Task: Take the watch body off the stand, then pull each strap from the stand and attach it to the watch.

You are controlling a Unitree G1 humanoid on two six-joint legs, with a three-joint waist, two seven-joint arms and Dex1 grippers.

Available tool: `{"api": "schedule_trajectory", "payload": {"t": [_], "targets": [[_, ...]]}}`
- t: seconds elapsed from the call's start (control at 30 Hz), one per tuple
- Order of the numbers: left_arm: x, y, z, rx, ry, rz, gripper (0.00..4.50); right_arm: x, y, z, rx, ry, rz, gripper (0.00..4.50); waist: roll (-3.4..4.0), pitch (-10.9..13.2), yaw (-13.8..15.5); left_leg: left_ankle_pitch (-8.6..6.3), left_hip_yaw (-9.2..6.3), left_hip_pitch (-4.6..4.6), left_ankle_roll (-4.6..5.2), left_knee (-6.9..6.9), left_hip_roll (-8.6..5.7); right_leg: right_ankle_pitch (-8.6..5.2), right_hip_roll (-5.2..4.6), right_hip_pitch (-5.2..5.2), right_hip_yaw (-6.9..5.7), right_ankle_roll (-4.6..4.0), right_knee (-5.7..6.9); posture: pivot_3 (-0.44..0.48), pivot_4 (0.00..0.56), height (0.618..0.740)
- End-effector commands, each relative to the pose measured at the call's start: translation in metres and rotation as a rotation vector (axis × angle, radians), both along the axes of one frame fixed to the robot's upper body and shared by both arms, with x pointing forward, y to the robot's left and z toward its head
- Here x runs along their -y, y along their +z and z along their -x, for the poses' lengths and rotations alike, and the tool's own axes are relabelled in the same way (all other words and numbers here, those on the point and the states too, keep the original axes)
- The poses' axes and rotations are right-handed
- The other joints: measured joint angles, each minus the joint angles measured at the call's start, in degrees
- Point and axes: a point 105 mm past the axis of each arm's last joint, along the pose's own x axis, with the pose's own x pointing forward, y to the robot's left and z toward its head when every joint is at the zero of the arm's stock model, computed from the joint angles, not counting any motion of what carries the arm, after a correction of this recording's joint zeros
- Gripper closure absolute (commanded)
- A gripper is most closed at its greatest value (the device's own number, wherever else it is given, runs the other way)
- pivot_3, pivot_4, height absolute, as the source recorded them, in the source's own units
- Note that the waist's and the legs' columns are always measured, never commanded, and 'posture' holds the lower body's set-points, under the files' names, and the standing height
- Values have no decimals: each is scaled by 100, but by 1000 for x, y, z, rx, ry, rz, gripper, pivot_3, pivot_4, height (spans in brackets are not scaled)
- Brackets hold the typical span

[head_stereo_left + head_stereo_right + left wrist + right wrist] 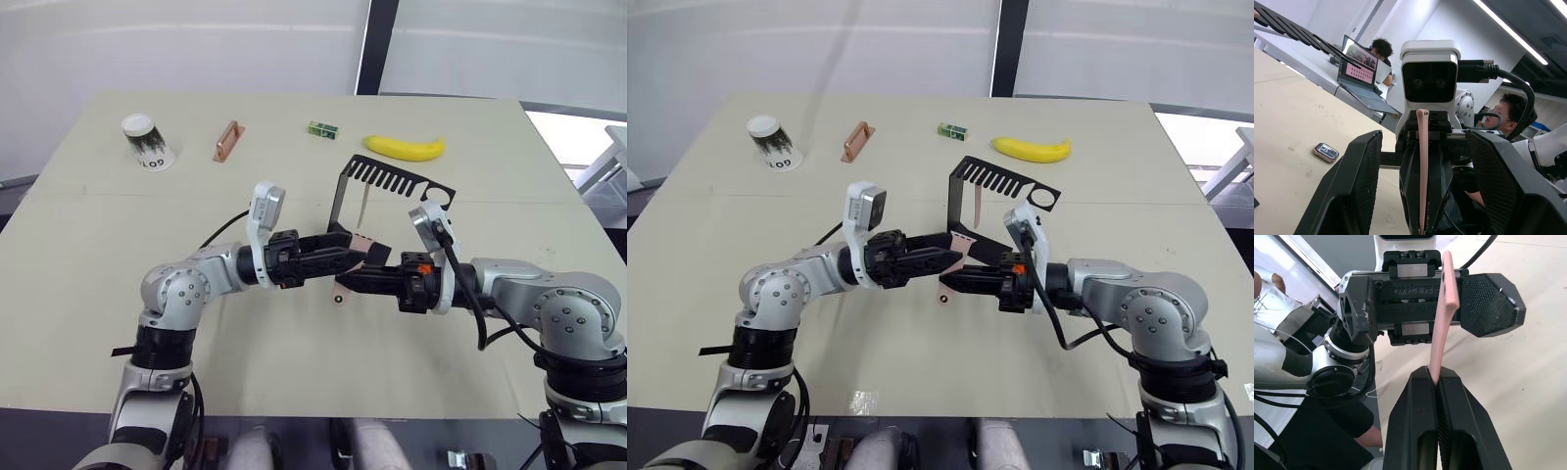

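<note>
Right gripper [1437,382] (clamped) around strap [1442,318]

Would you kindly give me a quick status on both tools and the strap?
Right tool shut on pink strap. Left tool open around it. Watch body on table. Second strap on stand.

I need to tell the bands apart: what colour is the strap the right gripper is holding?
Pale pink strap, clearest in the right wrist view.

A paper cup [147,142], copper bar [227,139], green block [320,127] and banana [404,147] line the table's [118,323] far side (well apart).
</note>
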Motion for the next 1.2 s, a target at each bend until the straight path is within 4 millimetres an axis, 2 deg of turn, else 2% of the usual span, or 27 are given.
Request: {"api": "schedule_trajectory", "payload": {"t": [0.03,0.4,0.5,0.63,1.1,1.2], "targets": [[2,7,2,29,-14,19,1588,1,9,1,34,-2,-6,4500,0,0,0,0,0,0,0,0,0,0,0,0,0,0,0,0,150,740],[4,6,3,33,-20,20,1588,1,9,2,34,-5,-6,4500,0,0,0,0,0,0,0,-1,0,0,0,0,0,0,-1,0,150,740],[4,8,4,33,-29,38,2361,2,9,2,33,-6,-6,4500,0,0,2,0,0,0,0,-1,0,0,0,0,0,0,-1,0,150,740],[3,9,4,34,-30,40,4378,2,9,1,32,-9,-8,4500,0,0,0,0,0,0,0,-2,0,0,0,0,0,0,-2,0,150,740],[3,10,5,38,-33,46,4453,2,12,2,39,-7,-19,4500,0,0,1,0,0,0,0,-3,0,0,0,0,0,0,-3,0,150,740],[1,11,4,43,-29,50,4453,2,13,6,96,2,9,4500,0,0,4,0,0,0,0,-3,0,0,0,0,0,0,-3,0,150,740]]}}
